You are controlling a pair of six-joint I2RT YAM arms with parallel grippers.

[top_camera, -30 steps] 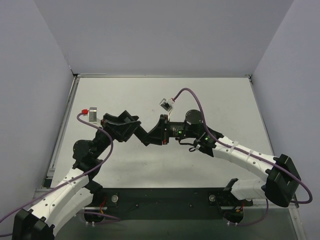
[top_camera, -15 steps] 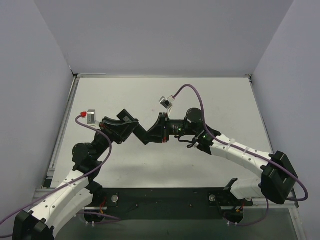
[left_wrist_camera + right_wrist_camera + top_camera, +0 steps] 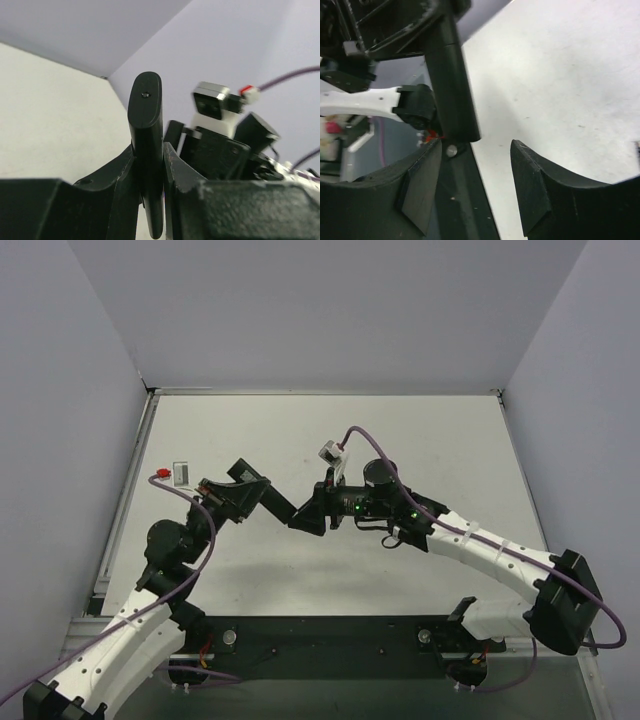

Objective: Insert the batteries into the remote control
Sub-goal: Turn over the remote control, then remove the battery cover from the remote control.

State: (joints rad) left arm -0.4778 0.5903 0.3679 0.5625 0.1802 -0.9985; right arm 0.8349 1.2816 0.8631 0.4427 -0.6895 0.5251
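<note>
My left gripper (image 3: pixel 263 480) is shut on the remote control (image 3: pixel 145 125), a slim black bar that stands up between its fingers (image 3: pixel 177 170) in the left wrist view. In the top view the remote (image 3: pixel 292 512) is held above the middle of the table, pointing at my right gripper (image 3: pixel 303 519). My right gripper (image 3: pixel 476 144) is open and empty. The remote's free end (image 3: pixel 451 85) reaches just to the tip of its left finger (image 3: pixel 422 185) and sits outside the gap. No batteries show in any view.
The white table (image 3: pixel 420 440) lies under both arms, with grey walls on three sides. The black base rail (image 3: pixel 330 635) runs along the near edge. Purple cables (image 3: pixel 365 435) loop over both wrists.
My right gripper has moved down a little, close to the remote's end. My left gripper has turned the remote flatter, pointing right. Both wrist cameras shifted slightly.
</note>
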